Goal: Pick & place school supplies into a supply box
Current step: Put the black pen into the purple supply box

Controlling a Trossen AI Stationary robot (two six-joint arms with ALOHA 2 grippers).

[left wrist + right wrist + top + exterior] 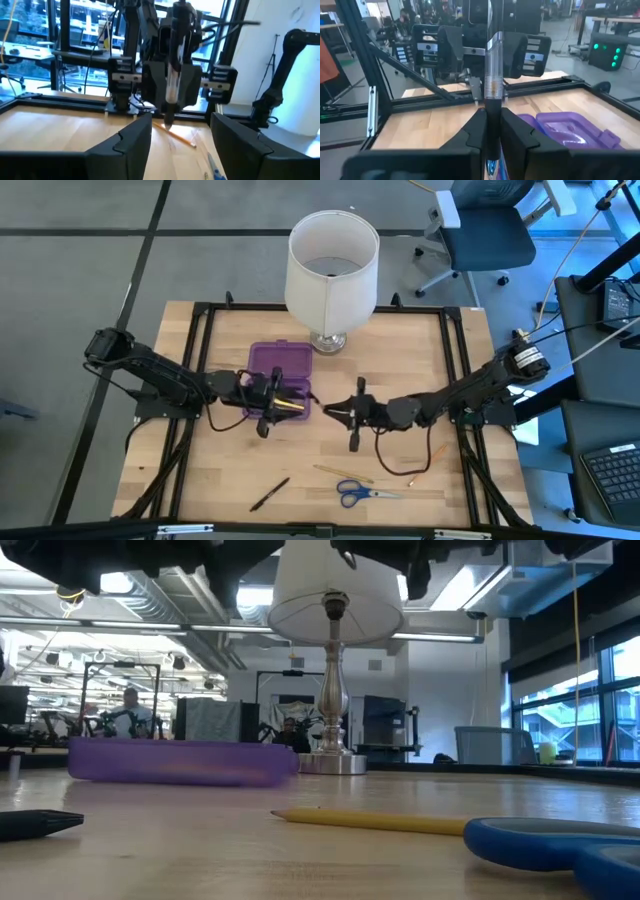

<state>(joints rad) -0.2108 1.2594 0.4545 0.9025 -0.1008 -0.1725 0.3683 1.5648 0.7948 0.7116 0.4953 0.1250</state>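
Observation:
The purple supply box lies open at the table's middle, in front of the lamp, and shows in the low view as the box. My left gripper hovers open over the box's near half, where a yellow pencil lies. In its wrist view my left gripper has nothing between its fingers. My right gripper faces it just right of the box, shut on a pen with a clear barrel. A black pen, a yellow pencil, blue scissors and an orange pen lie flat near the front edge. My right gripper pinches the pen's black lower part between its two fingers. The fingers come level from the table's right side and lie across the pen. The pen stands about upright, its tip down and clear of the table.
A white-shaded lamp stands at the far middle of the table, right behind the box. A black frame runs around the tabletop. Bare wood lies between the box and the supplies at the front.

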